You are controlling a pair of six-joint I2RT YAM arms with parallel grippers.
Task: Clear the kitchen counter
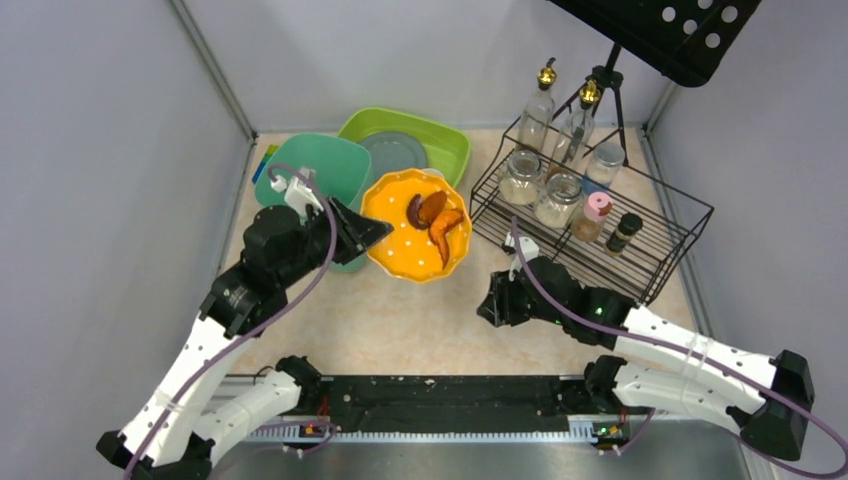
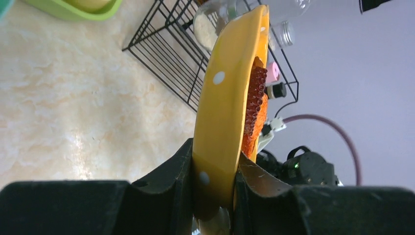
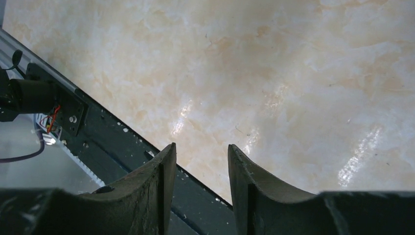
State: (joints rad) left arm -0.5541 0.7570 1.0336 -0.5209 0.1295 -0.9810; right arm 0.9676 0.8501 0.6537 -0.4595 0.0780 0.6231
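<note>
Left fingers point(image 2: 171, 174): mine, pinching the rim of the yellow dotted bowl point(image 2: 225, 98).
Right fingers point(image 3: 164, 171): mine, spread, nothing between them, above the tabletop point(image 3: 293, 73) near the black rail point(image 3: 117, 147).
Tabletop: beneath both my arms, carrying the wire rack point(image 1: 650, 250).

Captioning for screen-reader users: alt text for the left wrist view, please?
The left arm's jaws clamp the rim of a yellow white-dotted dish, seen edge-on, with orange and dark food on it. Behind stands a black wire rack of jars on the beige counter.
</note>
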